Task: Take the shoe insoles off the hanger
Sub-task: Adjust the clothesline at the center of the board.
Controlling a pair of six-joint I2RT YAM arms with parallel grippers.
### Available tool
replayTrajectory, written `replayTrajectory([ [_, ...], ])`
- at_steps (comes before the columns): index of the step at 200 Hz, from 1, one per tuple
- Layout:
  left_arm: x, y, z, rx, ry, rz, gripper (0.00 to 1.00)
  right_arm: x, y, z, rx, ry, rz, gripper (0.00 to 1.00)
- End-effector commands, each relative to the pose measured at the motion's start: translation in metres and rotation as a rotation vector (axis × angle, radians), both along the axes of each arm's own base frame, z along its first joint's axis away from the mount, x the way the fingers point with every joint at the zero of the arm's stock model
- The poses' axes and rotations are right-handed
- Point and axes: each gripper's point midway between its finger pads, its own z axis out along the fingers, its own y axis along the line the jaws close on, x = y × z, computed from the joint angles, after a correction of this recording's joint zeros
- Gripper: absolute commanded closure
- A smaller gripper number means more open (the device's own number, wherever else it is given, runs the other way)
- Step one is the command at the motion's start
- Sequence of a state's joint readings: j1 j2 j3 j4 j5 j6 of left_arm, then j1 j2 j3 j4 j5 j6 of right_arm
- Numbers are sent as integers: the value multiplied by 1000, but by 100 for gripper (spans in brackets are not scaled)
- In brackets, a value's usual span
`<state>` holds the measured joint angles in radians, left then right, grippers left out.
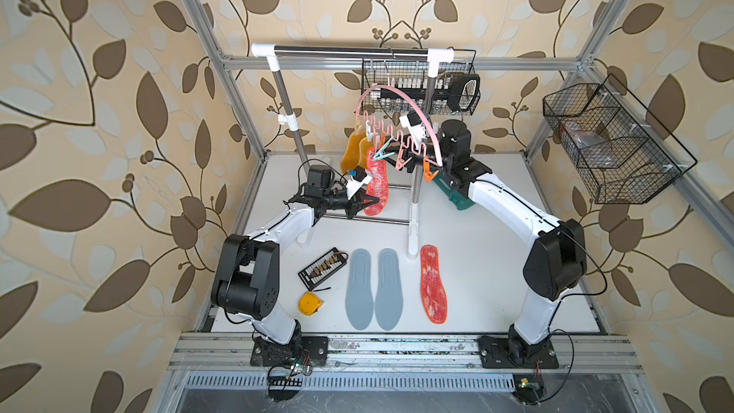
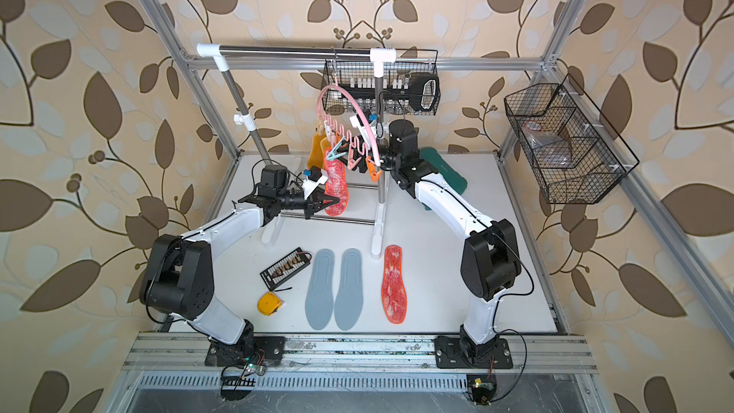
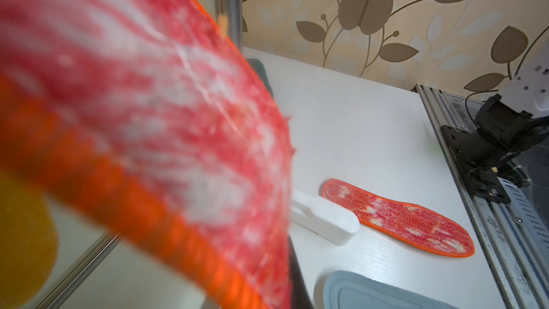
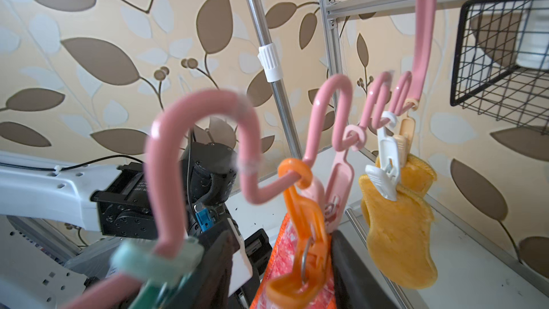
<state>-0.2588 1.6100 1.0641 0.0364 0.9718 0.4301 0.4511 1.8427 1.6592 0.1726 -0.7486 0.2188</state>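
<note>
The pink hanger (image 1: pixel 398 92) hangs from the steel rack with its wavy bar (image 4: pixel 166 150) close in the right wrist view. A mottled red-orange insole (image 1: pixel 377 186) hangs from it, and my left gripper (image 1: pixel 367 202) is shut on that insole's lower part. Two mustard-yellow insoles (image 1: pixel 351 148) hang from white and cream clips (image 4: pixel 386 167). My right gripper (image 4: pixel 282 234) is up at the clips, its dark fingers (image 4: pixel 350 263) apart with an orange clip (image 4: pixel 300 242) between them at the red insole's top edge. Two blue-grey insoles (image 1: pixel 359 290) and one red-orange insole (image 1: pixel 433 284) lie flat on the table.
The rack's bar (image 1: pixel 341 49) and posts stand mid-table. A wire basket (image 1: pixel 421 85) hangs behind the hanger, another (image 1: pixel 611 145) on the right wall. A black board (image 1: pixel 323 268), a yellow tape measure (image 1: pixel 310 303) and a dark green flat object (image 1: pixel 454 198) lie on the table.
</note>
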Motion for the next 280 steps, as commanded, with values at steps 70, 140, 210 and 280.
replayTrajectory([
  [70,-26,0,28,-50,-46,-84,96,7,8,19,74,-10,83,46],
  [140,-34,0,32,-60,-47,-112,96,13,12,15,71,17,99,48],
  [210,-36,3,37,-38,-85,-91,96,21,3,5,28,60,7,48],
  [280,-9,10,23,38,-73,33,96,13,-16,8,11,58,-94,46],
])
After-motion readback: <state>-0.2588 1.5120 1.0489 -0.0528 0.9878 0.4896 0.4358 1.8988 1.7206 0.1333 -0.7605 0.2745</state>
